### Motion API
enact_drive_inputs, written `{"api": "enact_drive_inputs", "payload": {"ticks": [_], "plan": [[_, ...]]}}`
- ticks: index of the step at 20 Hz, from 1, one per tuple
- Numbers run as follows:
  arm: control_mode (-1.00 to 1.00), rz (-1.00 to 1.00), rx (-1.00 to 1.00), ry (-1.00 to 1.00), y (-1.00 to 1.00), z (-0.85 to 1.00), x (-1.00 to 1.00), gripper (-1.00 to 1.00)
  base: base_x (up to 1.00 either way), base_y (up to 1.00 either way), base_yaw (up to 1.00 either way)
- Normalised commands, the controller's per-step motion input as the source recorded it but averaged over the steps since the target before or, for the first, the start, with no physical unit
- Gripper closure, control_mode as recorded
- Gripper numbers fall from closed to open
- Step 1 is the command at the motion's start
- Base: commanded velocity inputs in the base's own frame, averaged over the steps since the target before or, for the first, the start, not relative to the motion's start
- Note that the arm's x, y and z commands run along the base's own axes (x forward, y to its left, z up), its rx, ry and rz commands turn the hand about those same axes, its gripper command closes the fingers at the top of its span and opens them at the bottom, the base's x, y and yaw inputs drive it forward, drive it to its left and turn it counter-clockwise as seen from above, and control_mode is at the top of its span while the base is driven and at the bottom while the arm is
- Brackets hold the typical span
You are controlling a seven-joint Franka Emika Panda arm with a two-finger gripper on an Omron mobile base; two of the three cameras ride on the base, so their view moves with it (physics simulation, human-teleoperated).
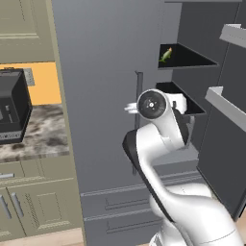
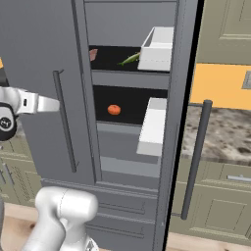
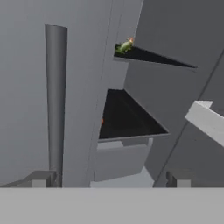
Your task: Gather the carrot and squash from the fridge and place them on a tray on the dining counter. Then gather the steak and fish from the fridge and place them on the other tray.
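Fridge (image 1: pixel 110 72) stands open beyond the arm, fish (image 1: pixel 166 55) shelved up-right of it. Right base view: squash (image 2: pixel 113 110) lies on the lower shelf, steak (image 2: pixel 92 54) above. Hand view: gripper (image 3: pixel 109 178) spread empty by the handle (image 3: pixel 56 100); no writing legible.

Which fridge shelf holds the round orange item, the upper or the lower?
The lower shelf: the round orange item lies there alone, while the upper shelf carries a long green vegetable.

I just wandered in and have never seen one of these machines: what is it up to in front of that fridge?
The white robot arm faces a grey fridge whose right door stands open. Its gripper has its jaws open and empty, near the closed door's long handle. Inside, a slim green vegetable lies on the upper shelf and a small orange round item on the shelf below. Nothing is taken out yet.
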Motion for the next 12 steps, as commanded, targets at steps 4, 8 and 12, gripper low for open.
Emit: {"api": "enact_drive_inputs", "payload": {"ticks": [4,8,12], "plan": [[-1.00,0.15,0.15,-0.01,0.11,0.00,0.18,-1.00,0.00,0.00,0.00],[-1.00,0.11,0.21,-0.01,0.02,0.03,0.36,-1.00,0.00,0.00,0.00],[-1.00,0.01,0.15,0.02,0.12,0.13,0.31,-1.00,0.00,0.00,0.00]]}}
